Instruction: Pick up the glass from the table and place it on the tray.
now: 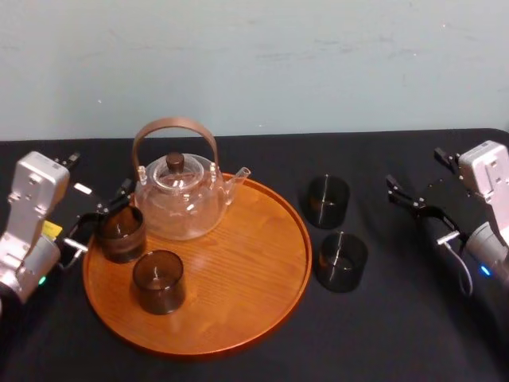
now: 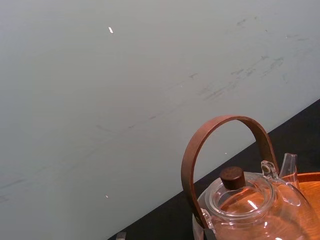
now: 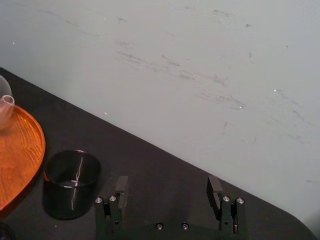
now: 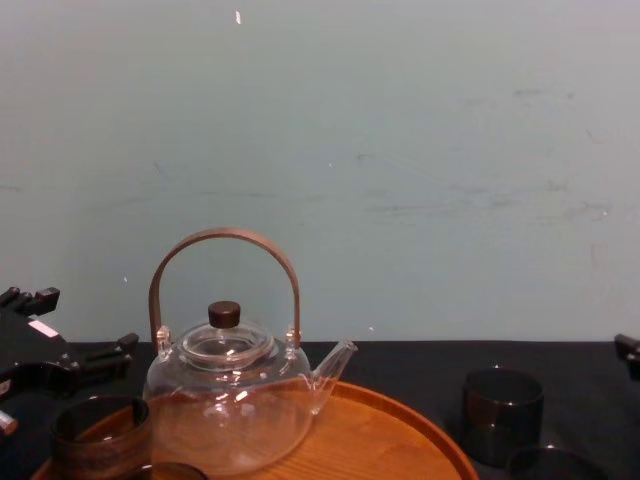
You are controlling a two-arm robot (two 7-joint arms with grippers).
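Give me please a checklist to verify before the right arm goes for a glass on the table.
1. Right gripper open: ok.
2. Back glass and front glass upright on the table: ok.
3. Nothing between the right gripper and these glasses: ok.
4. Bare room on the tray: ok.
5. Left gripper away from the tray: not ok, it hangs at the left rim beside a placed glass.

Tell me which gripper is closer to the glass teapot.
Left. The left gripper sits left of the glass teapot; the right gripper is far right, past two dark glasses.
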